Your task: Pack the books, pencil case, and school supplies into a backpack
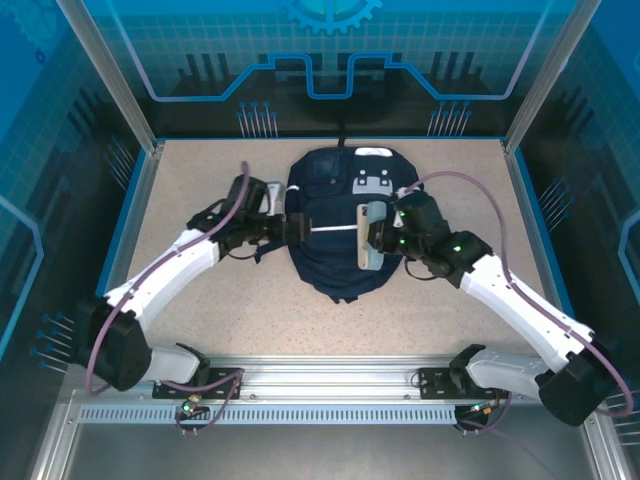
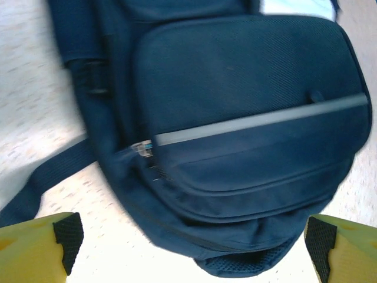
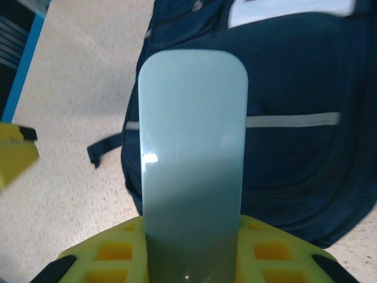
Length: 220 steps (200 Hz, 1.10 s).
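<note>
The navy backpack (image 1: 330, 250) lies flat in the middle of the table, a white stripe across its front pocket (image 2: 235, 88) (image 3: 294, 76). My right gripper (image 1: 385, 237) (image 3: 192, 250) is shut on the end of a pale blue-green, flat, round-cornered pencil case (image 1: 368, 235) (image 3: 192, 135) and holds it over the pack's right half. My left gripper (image 1: 290, 228) (image 2: 191, 247) is open at the pack's left edge with nothing between its fingers, the yellow fingertips (image 2: 35, 244) standing wide apart. The books and other school supplies are out of view.
Dark straps (image 3: 103, 150) trail from the backpack onto the speckled tabletop (image 1: 200, 330). Blue walls (image 1: 130, 190) and metal posts enclose the table. A metal rail (image 1: 330, 375) with the arm bases runs along the near edge.
</note>
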### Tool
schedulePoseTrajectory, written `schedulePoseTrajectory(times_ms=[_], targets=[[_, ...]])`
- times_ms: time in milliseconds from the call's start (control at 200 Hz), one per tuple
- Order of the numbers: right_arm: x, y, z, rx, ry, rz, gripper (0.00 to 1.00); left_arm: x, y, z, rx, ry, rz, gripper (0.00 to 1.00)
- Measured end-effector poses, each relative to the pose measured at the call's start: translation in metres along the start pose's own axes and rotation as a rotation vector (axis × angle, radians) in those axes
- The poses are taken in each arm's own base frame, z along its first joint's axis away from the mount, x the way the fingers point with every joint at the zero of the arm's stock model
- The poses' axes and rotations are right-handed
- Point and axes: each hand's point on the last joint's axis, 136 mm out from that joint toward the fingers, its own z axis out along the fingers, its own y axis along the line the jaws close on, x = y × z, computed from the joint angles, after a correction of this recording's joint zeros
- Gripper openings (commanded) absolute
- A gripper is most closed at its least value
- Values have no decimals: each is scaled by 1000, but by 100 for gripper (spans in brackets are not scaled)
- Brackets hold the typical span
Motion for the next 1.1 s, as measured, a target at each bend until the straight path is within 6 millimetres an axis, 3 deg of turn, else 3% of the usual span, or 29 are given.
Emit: schedulePoseTrajectory(times_ms=[215, 390, 640, 890, 1101], targets=[[-16, -52, -17, 29, -62, 143, 21, 10, -70, 45, 44, 88, 393, 87], [-21, -87, -26, 102, -81, 208, 21, 23, -100, 78, 59, 181, 620, 77], [-9, -114, -29, 148, -67, 263, 21, 38, -91, 103, 20, 298, 797, 67], [3, -115, -25, 140, -25, 275, 22, 33, -76, 113, -62, 329, 897, 67], [5, -113, -24, 126, -15, 278, 22, 27, -68, 117, -116, 327, 955, 57]])
